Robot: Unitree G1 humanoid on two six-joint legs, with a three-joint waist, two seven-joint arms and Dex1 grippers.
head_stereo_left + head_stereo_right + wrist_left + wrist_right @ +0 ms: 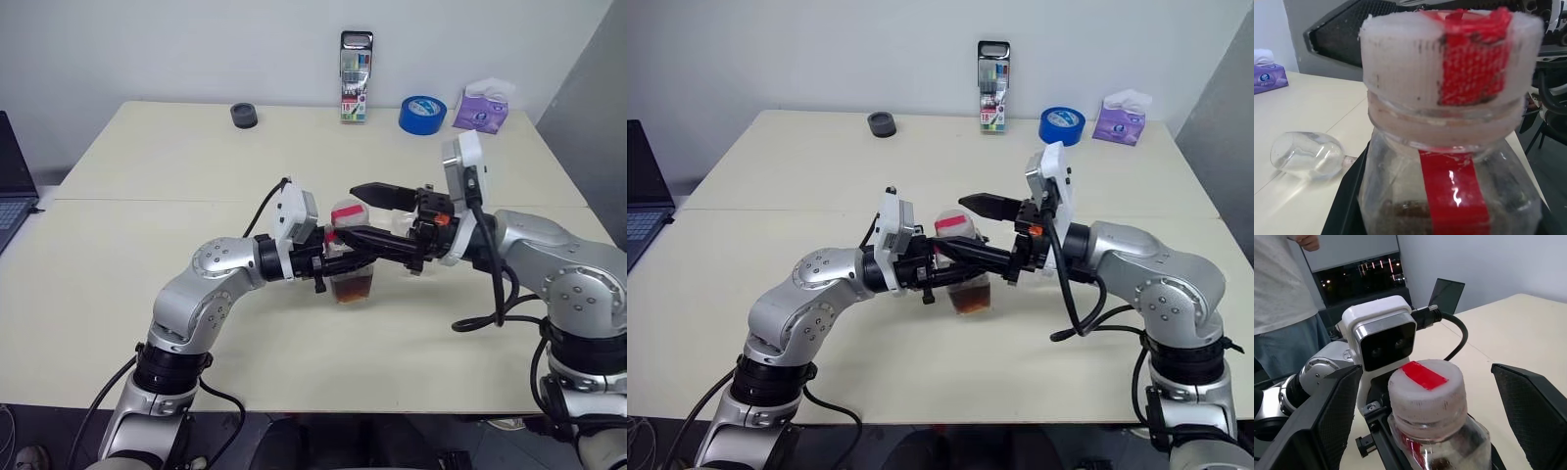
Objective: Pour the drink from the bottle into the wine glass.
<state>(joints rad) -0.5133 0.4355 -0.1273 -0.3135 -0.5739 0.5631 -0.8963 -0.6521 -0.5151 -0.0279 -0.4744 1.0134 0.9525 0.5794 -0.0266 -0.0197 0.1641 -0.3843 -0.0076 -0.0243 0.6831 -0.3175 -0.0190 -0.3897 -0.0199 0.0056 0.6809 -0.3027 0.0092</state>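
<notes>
From the left eye view, one small clear plastic bottle (351, 257) with a red stripe and a white cap stands upright in the middle of the pale table (147, 255), with a little dark brown drink (353, 287) at its bottom. The left gripper (345, 257) comes in from the left and is clamped around the bottle's body. The right gripper (364, 213) comes in from the right with its two black fingers spread wide, one on each side of the cap and not touching it. At the far edge of the table I count one black round lid (244, 116), one pack of pens (356, 76), one blue tape roll (422, 115) and one purple tissue pack (482, 106). The right eye view shows the same things. In the left wrist view the bottle's cap (1449, 58) is very close, and one clear wine glass (1308, 154) lies on its side on the table just behind the bottle. In the right wrist view the two black fingers (1334, 416) stand apart around the cap, and a person in a white shirt (1278, 284) stands beyond the table.
</notes>
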